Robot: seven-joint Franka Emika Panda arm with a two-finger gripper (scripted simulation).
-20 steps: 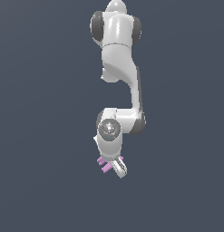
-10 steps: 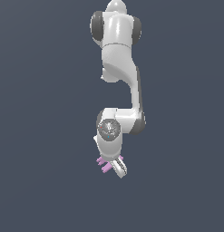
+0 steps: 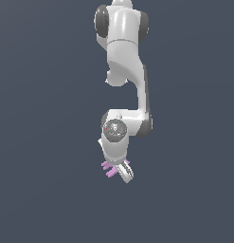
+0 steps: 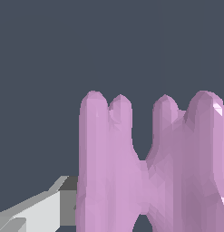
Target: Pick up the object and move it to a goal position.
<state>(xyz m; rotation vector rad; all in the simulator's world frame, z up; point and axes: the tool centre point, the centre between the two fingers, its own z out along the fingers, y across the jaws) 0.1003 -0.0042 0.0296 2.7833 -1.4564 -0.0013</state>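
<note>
The object [image 3: 108, 168] is a small pale pink-lilac piece with short prongs. In the exterior view it sticks out to the left of my white gripper [image 3: 120, 172], which hangs at the end of the arm, low in the middle of the picture. The gripper is shut on the object and holds it against the dark background. In the wrist view the object [image 4: 149, 167] fills much of the picture, with its prongs pointing away. One grey-white finger [image 4: 41, 210] lies against its side. The other finger is hidden.
The white arm [image 3: 125, 71] runs down from the top of the exterior view to the wrist [image 3: 116, 130]. Everything around it is a plain dark grey-blue background, with no table, edge or goal marker to be seen.
The gripper and the object in it have shifted very slightly upward in the exterior view. The grip on the object is the same.
</note>
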